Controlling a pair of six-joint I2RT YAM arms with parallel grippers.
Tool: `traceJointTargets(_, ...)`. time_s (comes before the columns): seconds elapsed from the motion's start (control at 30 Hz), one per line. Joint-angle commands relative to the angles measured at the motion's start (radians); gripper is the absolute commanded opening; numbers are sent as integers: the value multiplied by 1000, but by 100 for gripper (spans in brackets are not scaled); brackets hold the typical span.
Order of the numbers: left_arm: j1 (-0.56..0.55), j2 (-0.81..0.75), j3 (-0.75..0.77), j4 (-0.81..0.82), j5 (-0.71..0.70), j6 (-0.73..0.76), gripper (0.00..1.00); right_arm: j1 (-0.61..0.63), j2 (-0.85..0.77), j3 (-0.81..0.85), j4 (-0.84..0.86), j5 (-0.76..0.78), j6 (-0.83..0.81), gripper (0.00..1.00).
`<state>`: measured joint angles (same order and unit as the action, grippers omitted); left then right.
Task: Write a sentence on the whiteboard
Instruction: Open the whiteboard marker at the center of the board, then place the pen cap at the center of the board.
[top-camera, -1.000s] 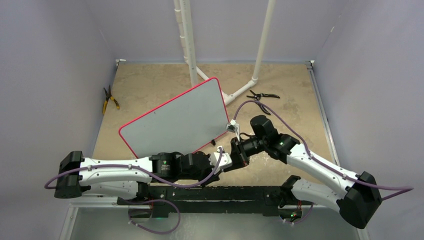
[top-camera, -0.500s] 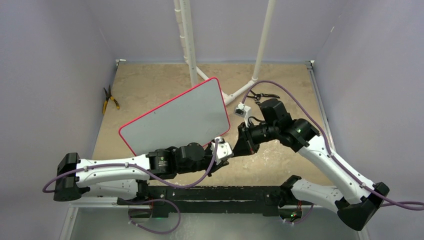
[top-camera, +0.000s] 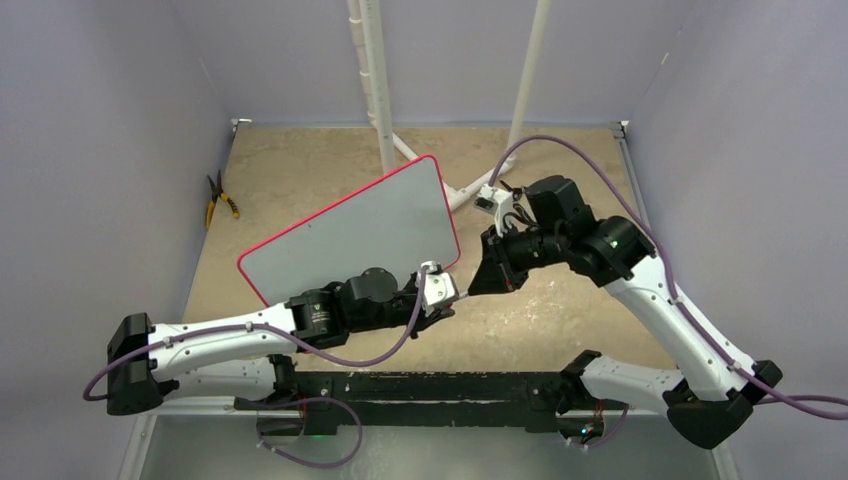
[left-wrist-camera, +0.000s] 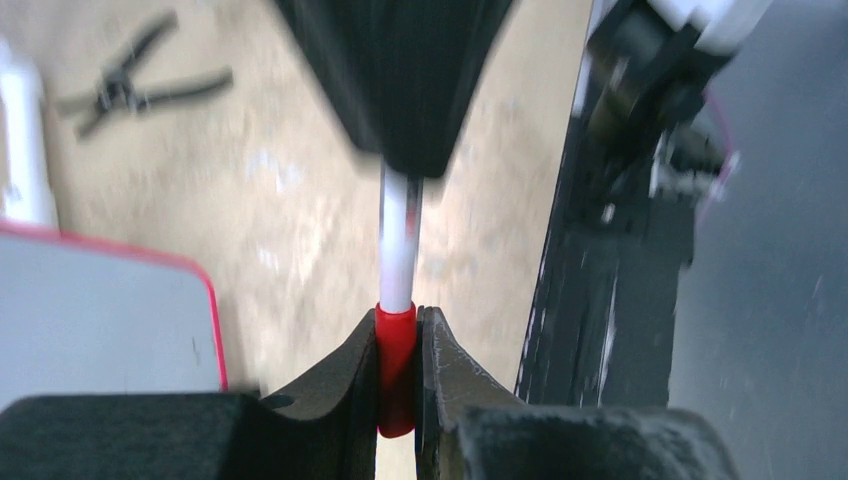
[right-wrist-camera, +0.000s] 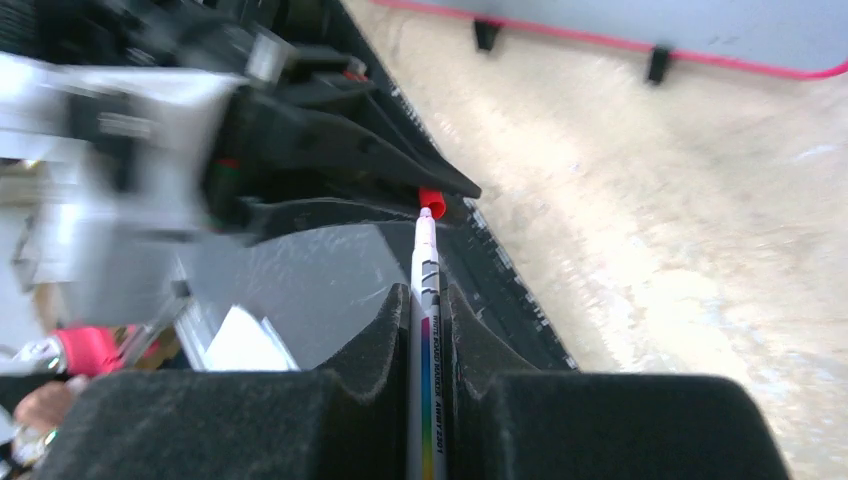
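The red cap (left-wrist-camera: 396, 365) is pinched by the left gripper (left-wrist-camera: 398, 325), the white marker (right-wrist-camera: 427, 350) by the right gripper (right-wrist-camera: 428, 300), near the bench's (top-camera: 540, 320) front edge. The whiteboard (top-camera: 350, 240) is laid mid-bench; open surface is seen toward the right edge.

The whiteboard (top-camera: 350, 240) lies mid-worktop (top-camera: 580, 320), with pliers (top-camera: 219, 198) to its far left. Just in front of its near right corner, the left fingers (left-wrist-camera: 340, 380) pinch the cap (left-wrist-camera: 396, 370) and the right fingers (right-wrist-camera: 370, 340) the marker (right-wrist-camera: 428, 300), end to end.
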<state>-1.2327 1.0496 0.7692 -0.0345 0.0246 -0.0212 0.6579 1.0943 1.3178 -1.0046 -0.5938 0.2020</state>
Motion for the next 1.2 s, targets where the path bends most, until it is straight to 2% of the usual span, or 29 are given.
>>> traceJointTargets(0.0, 13, 38, -66, -214, 6, 10, 0, -28, -42, 113, 22, 99, -8, 0)
traceJointTargets(0.17, 13, 46, -67, -212, -6, 12, 0, -28, -52, 131, 6, 122, 3, 0)
traceJointTargets(0.37, 15, 13, -66, -202, -22, -37, 0, -28, -61, 54, 16, 229, 37, 0)
traceJointTargets(0.53, 15, 17, -59, -174, -87, -175, 0, -28, -104, -88, 196, 280, 104, 0)
traceJointTargets(0.77, 15, 79, -130, -28, -281, -428, 0, -28, -220, -303, 531, 518, 219, 0)
traceJointTargets(0.97, 11, 230, -160, 82, -336, -524, 0, -27, -322, -408, 712, 560, 254, 0)
traceJointTargets(1.17, -11, 317, -176, 123, -379, -539, 9, -28, -372, -496, 790, 558, 247, 0)
